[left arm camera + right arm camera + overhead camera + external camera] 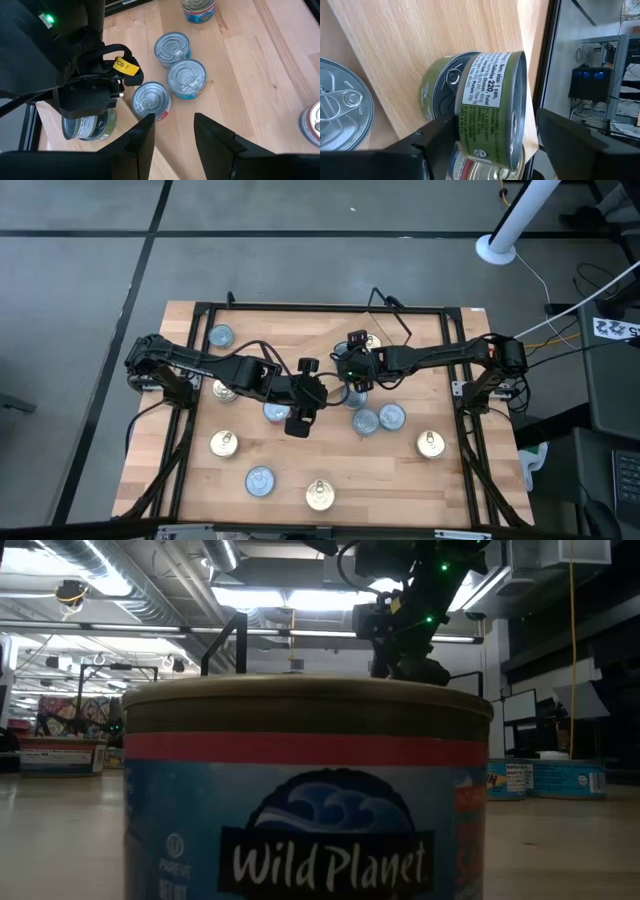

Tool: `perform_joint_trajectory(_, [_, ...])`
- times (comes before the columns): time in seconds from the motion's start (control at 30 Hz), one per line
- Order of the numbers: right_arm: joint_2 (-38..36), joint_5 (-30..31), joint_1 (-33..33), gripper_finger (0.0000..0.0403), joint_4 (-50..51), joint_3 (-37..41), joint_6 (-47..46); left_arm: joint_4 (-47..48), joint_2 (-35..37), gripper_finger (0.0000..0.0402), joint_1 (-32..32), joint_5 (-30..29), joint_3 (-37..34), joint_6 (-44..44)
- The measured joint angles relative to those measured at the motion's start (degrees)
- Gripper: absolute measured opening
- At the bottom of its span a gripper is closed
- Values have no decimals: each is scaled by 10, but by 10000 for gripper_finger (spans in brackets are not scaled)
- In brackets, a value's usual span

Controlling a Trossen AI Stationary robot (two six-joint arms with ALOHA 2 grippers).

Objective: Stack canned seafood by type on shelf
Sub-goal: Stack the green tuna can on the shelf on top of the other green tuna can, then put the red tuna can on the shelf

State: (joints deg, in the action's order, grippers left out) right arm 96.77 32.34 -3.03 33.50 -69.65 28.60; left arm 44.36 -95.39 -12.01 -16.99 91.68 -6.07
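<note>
My right gripper stands open around a green-labelled tin. That tin sits tilted, its wall showing, partly over a second green tin with a pull-ring lid that lies on light wood. In the left wrist view this green tin shows under the right gripper, close to the wood's edge. I cannot tell the shelf from the tabletop here. My left gripper hovers open and empty over mid-table, beside three silver-topped tins. My right gripper has one finger close against one flat end of the tilted green tin. I cannot tell whether it touches. The other finger stands apart from the tin's other end.
Gold-topped tins and blue tins lie scattered on the wooden top. A big blue tin fills the low view, with more blue tins at its right. A black bar runs along the wood's edge beside the green tins.
</note>
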Motion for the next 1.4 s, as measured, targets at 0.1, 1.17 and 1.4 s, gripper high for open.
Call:
perform_joint_trajectory(0.1, [0,-2,0,277,0,0,8,0,0,131,0,0,0,0])
perform_joint_trajectory(1.17, [-2,-94,-35,259,27,-55,108,0,0,131,0,0,0,15])
perform_joint_trajectory(1.4, [-2,-94,-29,259,109,-105,58,6,0,131,-12,4,0,23])
